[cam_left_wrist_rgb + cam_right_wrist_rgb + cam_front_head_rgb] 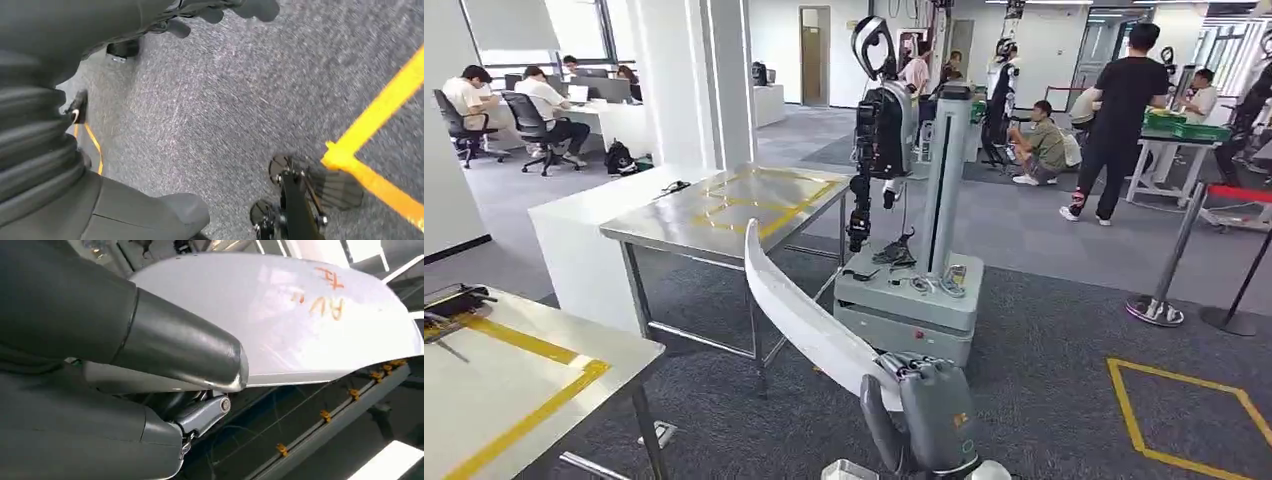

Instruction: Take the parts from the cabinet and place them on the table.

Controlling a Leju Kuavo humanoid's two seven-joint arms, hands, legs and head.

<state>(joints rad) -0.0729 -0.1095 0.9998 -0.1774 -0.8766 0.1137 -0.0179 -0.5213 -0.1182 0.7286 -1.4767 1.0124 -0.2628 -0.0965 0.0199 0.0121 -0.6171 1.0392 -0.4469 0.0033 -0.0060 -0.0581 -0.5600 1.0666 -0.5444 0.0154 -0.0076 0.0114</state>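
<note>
Part [799,305], long, white and curved, sits clamped in the right robot hand [924,405], rising up and away from it, so pickup looks done. Desk [724,215] lies well beyond its tip; carrying and placing remain. Left robot hand [220,10]: grip unclear

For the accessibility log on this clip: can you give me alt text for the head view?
The robot's right hand holds a long, curved white part that points up toward a steel table marked with yellow tape. Behind it, another humanoid robot hangs on a grey wheeled stand in an open office.
</note>
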